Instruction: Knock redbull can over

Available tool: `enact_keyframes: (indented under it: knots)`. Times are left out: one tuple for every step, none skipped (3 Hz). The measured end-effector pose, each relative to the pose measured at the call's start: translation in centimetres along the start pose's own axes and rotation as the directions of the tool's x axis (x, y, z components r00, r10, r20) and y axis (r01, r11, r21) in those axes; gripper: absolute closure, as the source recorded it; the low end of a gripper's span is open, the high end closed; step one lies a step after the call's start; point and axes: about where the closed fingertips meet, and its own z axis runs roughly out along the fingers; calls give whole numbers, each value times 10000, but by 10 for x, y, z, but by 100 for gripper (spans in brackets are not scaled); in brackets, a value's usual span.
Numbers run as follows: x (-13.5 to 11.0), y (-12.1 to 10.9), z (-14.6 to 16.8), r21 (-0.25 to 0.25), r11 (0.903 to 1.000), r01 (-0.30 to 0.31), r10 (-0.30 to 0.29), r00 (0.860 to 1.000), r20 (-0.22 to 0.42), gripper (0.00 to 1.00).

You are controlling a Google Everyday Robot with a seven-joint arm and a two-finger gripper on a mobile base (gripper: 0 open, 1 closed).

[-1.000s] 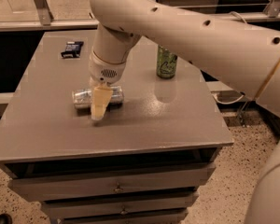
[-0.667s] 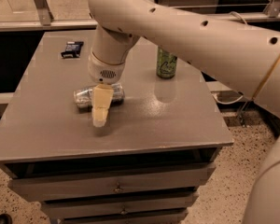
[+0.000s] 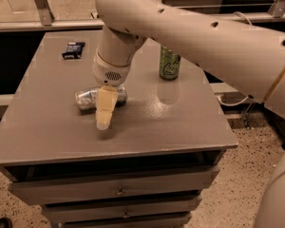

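Observation:
The redbull can [image 3: 88, 98] lies on its side on the grey table top [image 3: 180, 118], left of centre, with its shiny end facing left. My gripper [image 3: 104, 120] points down in front of the can, its cream tip just above the table and nearer the front edge than the can. My arm covers the can's right part. A green can [image 3: 169, 63] stands upright at the back right of the table.
A small dark packet [image 3: 73, 49] lies at the table's back left corner. The table has drawers [image 3: 118, 191] under its front edge. A speckled floor lies to the right, and a rail runs behind the table.
My gripper has moved a little toward the table's front edge, away from the lying can. The can has not moved.

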Motion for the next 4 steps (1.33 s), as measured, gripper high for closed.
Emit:
enact_keyframes:
  knots:
    - [9,3,-15,246,9989,-396,367,9931,1111,0]
    - [23,7,-48,1059,9913,-776,405,9481,3152,0]
    - [40,18,-78,1777,9766,-1215,232,8800,4745,0]
    - [66,41,-114,2477,9471,-2039,-45,7637,6456,0]
